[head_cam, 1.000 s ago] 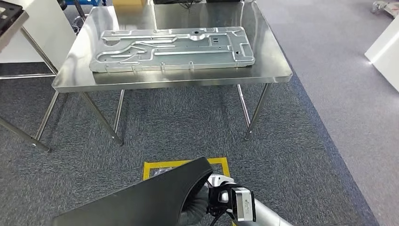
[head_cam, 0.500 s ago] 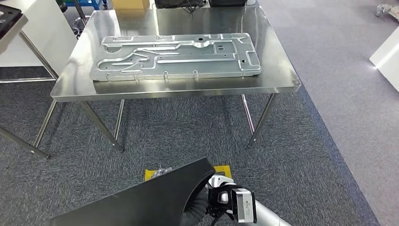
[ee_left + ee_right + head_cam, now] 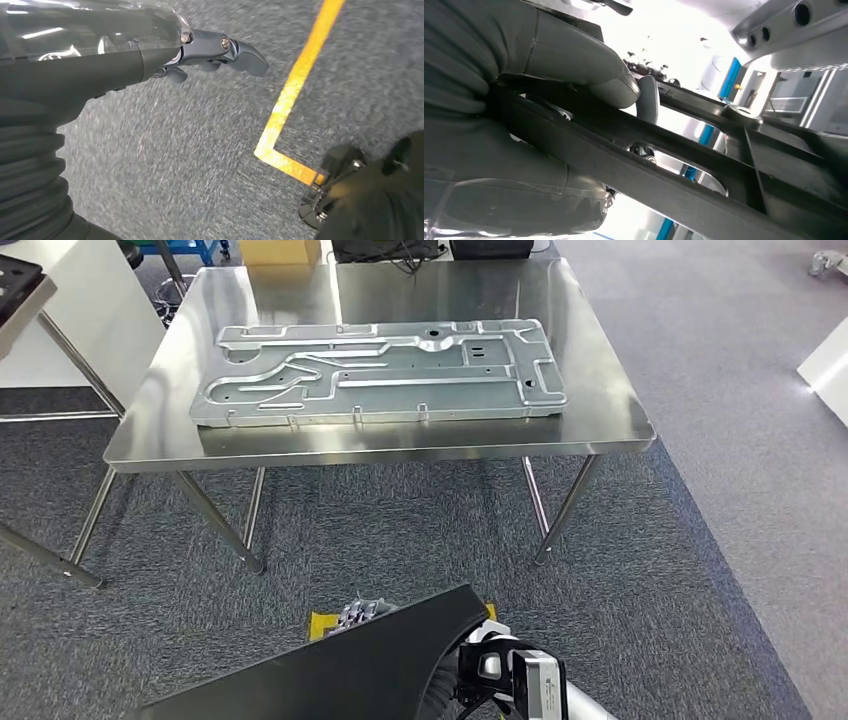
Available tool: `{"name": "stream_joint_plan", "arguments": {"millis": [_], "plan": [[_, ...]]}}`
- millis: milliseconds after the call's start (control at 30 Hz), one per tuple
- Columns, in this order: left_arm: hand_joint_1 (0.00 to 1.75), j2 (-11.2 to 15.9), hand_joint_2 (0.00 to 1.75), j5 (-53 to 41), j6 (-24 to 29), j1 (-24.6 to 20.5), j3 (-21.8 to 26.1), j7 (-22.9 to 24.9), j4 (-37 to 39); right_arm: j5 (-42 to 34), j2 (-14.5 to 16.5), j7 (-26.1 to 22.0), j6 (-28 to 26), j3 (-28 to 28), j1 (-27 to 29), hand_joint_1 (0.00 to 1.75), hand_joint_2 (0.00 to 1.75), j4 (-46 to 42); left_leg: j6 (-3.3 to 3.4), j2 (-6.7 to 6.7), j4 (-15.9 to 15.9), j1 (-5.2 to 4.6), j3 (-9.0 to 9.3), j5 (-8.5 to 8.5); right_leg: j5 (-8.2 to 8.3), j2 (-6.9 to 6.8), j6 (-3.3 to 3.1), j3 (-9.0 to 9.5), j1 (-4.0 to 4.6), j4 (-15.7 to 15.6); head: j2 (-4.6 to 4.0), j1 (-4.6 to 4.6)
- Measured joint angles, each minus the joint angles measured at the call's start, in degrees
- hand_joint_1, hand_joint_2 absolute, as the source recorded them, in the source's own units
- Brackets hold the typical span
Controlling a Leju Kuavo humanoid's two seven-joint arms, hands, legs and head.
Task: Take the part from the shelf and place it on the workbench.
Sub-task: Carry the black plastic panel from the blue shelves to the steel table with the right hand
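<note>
Black part (image 3: pixel 330 670), one; workbench (image 3: pixel 590 390), one

Left hand (image 3: pixel 150 55): grey ribbed cover, clear shell, dark fingers (image 3: pixel 235 50) with silver screws.

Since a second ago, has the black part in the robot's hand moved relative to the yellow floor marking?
Yes. The black part has advanced past the yellow floor marking toward the steel workbench, now covering most of it.

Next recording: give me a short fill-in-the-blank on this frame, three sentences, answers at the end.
1. The large silver stamped metal panel lies flat on the shiny steel ____.
2. The right hand grips the black flat ____ by its edge.
3. On the grey carpet, the tape line is coloured ____.

Missing words: table; part; yellow
</note>
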Motion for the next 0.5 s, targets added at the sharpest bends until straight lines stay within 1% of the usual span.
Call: {"name": "stream_joint_plan", "arguments": {"millis": [33,67,100,133,167,200,233,267,300,333,367,400,433,467,500], "plan": [[0.0,0.04,1.75,-0.13,-0.01,-0.06,-0.04,-0.06,-0.01,0.08,-0.05,0.0,-0.01,-0.1,0.13,1.75,1.75,-0.34,-0.3,0.04,0.72,0.03,0.16,0.05,0.1,-0.01,-0.3,0.77,-0.15,-0.37,0.0,0.0],[0.0,0.07,1.75,-0.31,-0.01,-0.19,-0.08,-0.16,-0.02,0.14,-0.09,0.0,-0.02,-0.16,0.2,1.75,1.75,-0.62,-0.58,0.06,2.36,0.04,-0.17,0.2,-0.14,-0.05,-0.63,1.65,-0.33,-0.7,0.0,-0.01],[0.0,0.1,1.75,-0.53,-0.01,-0.33,-0.13,-0.25,-0.03,0.19,-0.1,0.0,-0.03,-0.21,0.25,1.75,1.75,-0.9,-0.86,0.07,4.8,0.12,-1.34,0.0,-0.46,-0.11,-0.92,2.55,-0.47,-0.95,0.0,-0.01],[0.0,0.14,1.75,-0.72,-0.01,-0.44,-0.16,-0.33,-0.04,0.22,-0.12,0.0,-0.04,-0.26,0.32,1.75,1.75,-1.11,-1.13,0.09,8.07,0.24,-3.33,-0.66,-0.84,-0.16,-1.13,3.28,-0.52,-1.14,0.0,-0.02],[0.0,0.18,1.75,-0.81,-0.01,-0.45,-0.19,-0.4,-0.04,0.2,-0.15,0.0,-0.03,-0.32,0.41,1.75,1.75,-1.24,-1.45,0.09,11.46,0.35,-5.74,-1.84,-1.29,-0.14,-1.28,3.81,-0.54,-1.2,0.0,-0.03],[0.0,0.22,1.75,-0.85,-0.01,-0.37,-0.23,-0.44,-0.04,0.08,-0.2,0.0,0.02,-0.37,0.59,1.75,1.75,-1.33,-1.71,0.09,14.22,0.49,-8.1,-3.37,-1.77,-0.03,-1.3,4.31,-0.55,-1.21,0.0,-0.03],[0.0,0.25,1.75,-0.93,-0.01,-0.25,-0.28,-0.49,-0.04,-0.18,-0.27,0.0,0.11,-0.45,0.82,1.75,1.75,-1.38,-1.92,0.1,15.67,0.65,-9.89,-4.63,-2.29,0.13,-1.26,4.87,-0.57,-1.21,0.0,-0.03],[0.0,0.26,1.75,-1.06,-0.02,-0.13,-0.39,-0.53,-0.04,-0.46,-0.32,0.0,0.29,-0.58,1.08,1.75,1.75,-1.48,-2.09,0.1,15.44,0.81,-10.87,-5.0,-2.82,0.29,-1.19,5.51,-0.59,-1.21,0.0,-0.02],[0.0,0.3,1.75,-1.29,-0.02,-0.06,-0.56,-0.56,-0.04,-0.75,-0.36,0.0,0.61,-0.79,1.34,1.75,1.75,-1.69,-2.14,0.11,13.52,0.94,-11.03,-4.03,-3.39,0.44,-1.07,6.24,-0.62,-1.21,0.0,-0.02],[0.0,0.38,1.75,-1.54,-0.02,-0.03,-0.75,-0.57,-0.04,-1.0,-0.37,0.0,1.01,-1.09,1.55,1.75,1.75,-2.05,-2.12,0.11,10.2,1.02,-10.49,-1.56,-4.01,0.53,-0.92,6.97,-0.65,-1.22,0.0,-0.02],[0.0,0.5,1.75,-1.69,-0.02,-0.01,-0.92,-0.55,-0.04,-1.17,-0.37,0.0,1.49,-1.43,1.73,1.75,1.75,-2.5,-2.02,0.13,6.39,1.05,-9.85,1.69,-4.62,0.6,-0.72,7.69,-0.63,-1.16,0.0,-0.02],[0.0,0.64,1.75,-1.77,-0.01,0.0,-1.05,-0.49,-0.04,-1.31,-0.36,0.0,1.94,-1.81,1.93,1.75,1.75,-2.94,-1.77,0.16,3.44,0.97,-9.24,4.12,-5.2,0.71,-0.45,8.26,-0.57,-1.16,0.0,-0.02],[0.0,0.79,1.75,-1.74,0.01,0.03,-1.11,-0.42,-0.04,-1.43,-0.35,0.0,2.3,-2.18,2.14,1.75,1.75,-3.38,-1.46,0.17,1.49,0.83,-8.73,5.88,-5.77,0.81,-0.1,8.71,-0.5,-1.24,0.0,-0.02],[0.0,0.9,1.75,-1.73,0.02,0.04,-1.15,-0.36,-0.04,-1.54,-0.35,0.0,2.64,-2.55,2.38,1.75,1.75,-3.78,-1.05,0.16,0.66,0.7,-8.45,6.43,-6.02,0.9,0.29,9.08,-0.43,-1.06,0.0,-0.01],[0.0,0.97,1.75,-1.74,0.03,0.03,-1.19,-0.33,-0.04,-1.64,-0.34,0.0,2.92,-2.94,2.63,1.75,1.75,-4.23,-0.56,0.13,0.62,0.6,-7.97,6.07,-6.1,0.97,0.7,9.38,-0.38,-0.86,0.0,-0.02]]}}
